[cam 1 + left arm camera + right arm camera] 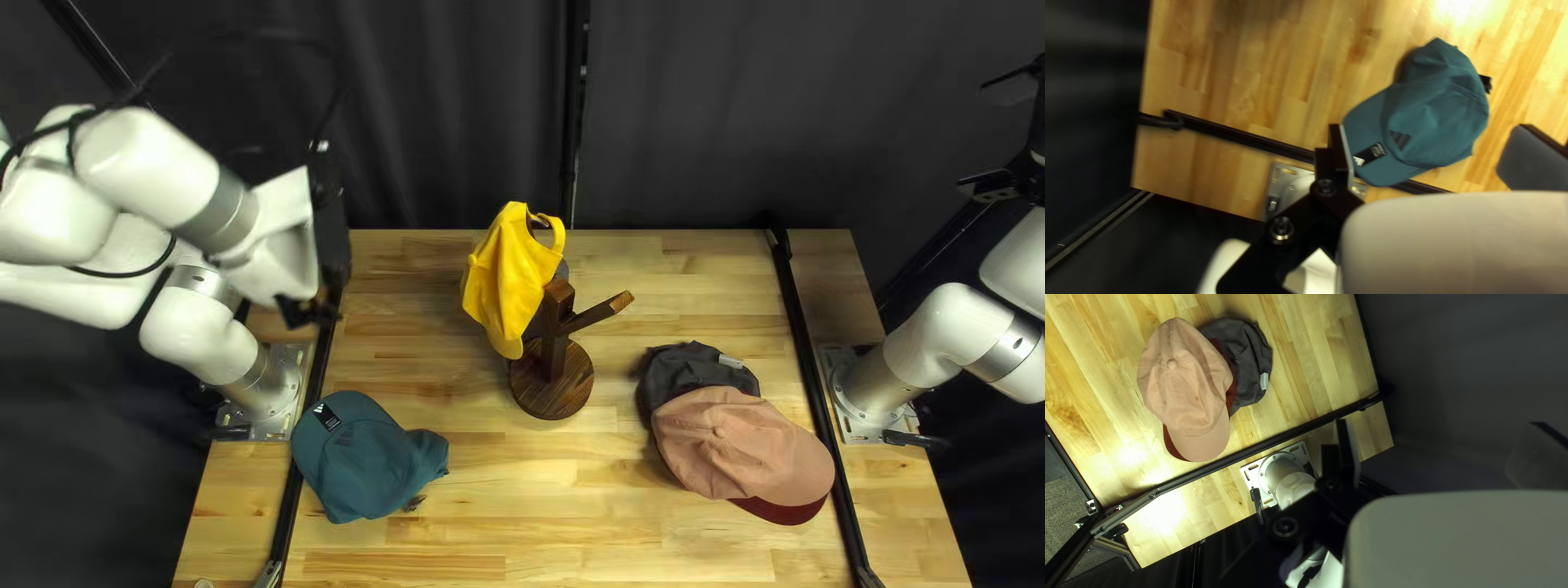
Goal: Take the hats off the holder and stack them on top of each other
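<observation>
Hats sit in three places at this point. A yellow hat [506, 273] hangs on the wooden holder [555, 376] at the middle of the top left view. A teal hat [359, 457] lies alone on the table [531, 523] at the lower left. At the right a pink hat [735, 445] rests on a dark red brim [784, 510] and partly over a grey hat [690, 371], so a pile is already begun there. The left gripper [1431, 134] is up by its own base at the upper left of the top left view. Its fingers are spread wide and hold nothing, and in the left wrist view the teal hat shows below it, well clear of both fingers. The right gripper [1441, 428] is likewise wide apart and empty, off the table's right edge with the pile below and to one side. As I read it, the step in hand is a removal, since the yellow hat and a grey-blue one behind it are left on the holder. The next move likely calls for one arm to reach in to the centre, pinch the yellow cloth, lift it up and off the peg without tipping the holder, and carry it to the pile. The teal hat would then need joining to the same pile, a trip across the table for the left arm.
</observation>
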Tool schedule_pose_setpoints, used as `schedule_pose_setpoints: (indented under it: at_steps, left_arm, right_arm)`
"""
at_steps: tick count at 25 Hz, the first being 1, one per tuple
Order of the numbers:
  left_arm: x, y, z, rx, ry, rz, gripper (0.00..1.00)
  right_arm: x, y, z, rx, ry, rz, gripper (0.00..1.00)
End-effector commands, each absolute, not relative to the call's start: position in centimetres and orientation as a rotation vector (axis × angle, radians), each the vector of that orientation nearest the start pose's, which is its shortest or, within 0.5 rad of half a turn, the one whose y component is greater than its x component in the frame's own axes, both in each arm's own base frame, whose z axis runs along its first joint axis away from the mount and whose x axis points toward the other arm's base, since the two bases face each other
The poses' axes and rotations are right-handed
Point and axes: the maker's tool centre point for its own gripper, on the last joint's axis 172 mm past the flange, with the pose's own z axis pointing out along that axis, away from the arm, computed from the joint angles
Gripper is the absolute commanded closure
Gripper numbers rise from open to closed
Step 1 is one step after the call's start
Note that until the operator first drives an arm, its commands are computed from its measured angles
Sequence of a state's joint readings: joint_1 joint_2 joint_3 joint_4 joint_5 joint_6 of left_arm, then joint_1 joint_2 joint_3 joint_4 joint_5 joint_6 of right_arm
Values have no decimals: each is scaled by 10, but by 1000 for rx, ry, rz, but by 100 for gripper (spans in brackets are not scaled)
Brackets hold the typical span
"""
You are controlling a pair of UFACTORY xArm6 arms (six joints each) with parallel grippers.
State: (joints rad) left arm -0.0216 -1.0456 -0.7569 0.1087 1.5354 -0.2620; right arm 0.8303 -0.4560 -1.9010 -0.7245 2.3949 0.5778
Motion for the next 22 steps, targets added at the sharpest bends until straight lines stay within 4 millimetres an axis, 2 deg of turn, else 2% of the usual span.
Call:
schedule_pose_setpoints:
  at_steps: [1, 6, 11, 18, 22]
  left_arm:
    - [269, 41, 378, -3034, -291, -511, 0]
    - [303, 48, 374, -3008, -231, -650, 0]
    - [334, 39, 368, -2985, -212, -769, 0]
    - [345, 25, 359, -2916, -253, -992, 0]
    - [349, 19, 355, -2845, -282, -1062, 0]
  right_arm:
    - [207, -8, 614, -3468, 490, -526, 0]
    - [207, -8, 614, -3468, 490, -526, 0]
    - [207, -8, 614, -3468, 490, -526, 0]
    - [207, -8, 614, -3468, 490, -526, 0]
    - [207, -8, 614, -3468, 490, -526, 0]
